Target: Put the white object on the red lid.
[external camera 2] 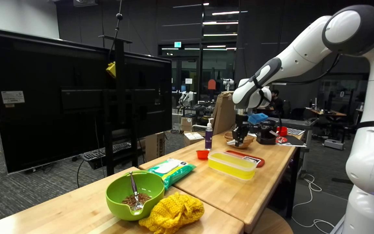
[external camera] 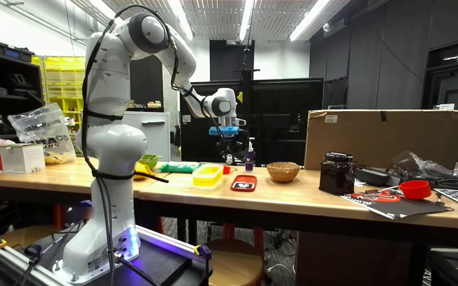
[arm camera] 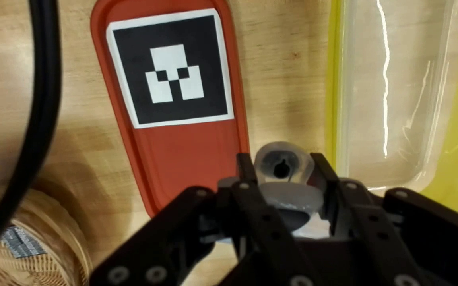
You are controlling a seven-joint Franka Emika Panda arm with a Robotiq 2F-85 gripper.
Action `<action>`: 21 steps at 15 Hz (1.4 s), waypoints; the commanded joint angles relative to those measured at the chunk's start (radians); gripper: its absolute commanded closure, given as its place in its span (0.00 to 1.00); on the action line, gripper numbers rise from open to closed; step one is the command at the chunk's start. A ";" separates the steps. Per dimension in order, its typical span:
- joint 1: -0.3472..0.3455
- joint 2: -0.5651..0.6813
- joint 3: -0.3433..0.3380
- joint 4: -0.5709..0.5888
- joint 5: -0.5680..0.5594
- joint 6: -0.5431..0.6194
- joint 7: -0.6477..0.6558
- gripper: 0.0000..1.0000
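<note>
A wooden table [external camera: 288,194] runs across an exterior view, the red lid [external camera: 245,178] lying flat toward its near edge. The lid carries only a printed square [arm camera: 169,71], so the placing appears still to come. The pickup looks done: near the lid, the gripper [arm camera: 283,165] hangs above the table, parted partway and clamped on the white object [arm camera: 288,192]. In the wrist view, that object shows just off the lid's side, between lid and yellow box [arm camera: 334,79]; its exact height is hard to judge. Farther back stand a pump bottle [external camera: 249,161] and, beyond the table, a large black screen [external camera: 288,107].
</note>
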 commanded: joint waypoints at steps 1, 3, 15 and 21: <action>-0.015 0.052 0.019 0.014 0.001 0.054 0.033 0.89; -0.022 0.065 0.018 0.005 -0.004 0.087 0.041 0.89; -0.067 0.089 0.030 -0.061 0.070 0.244 0.008 0.89; -0.097 0.059 0.038 -0.180 0.224 0.349 -0.023 0.89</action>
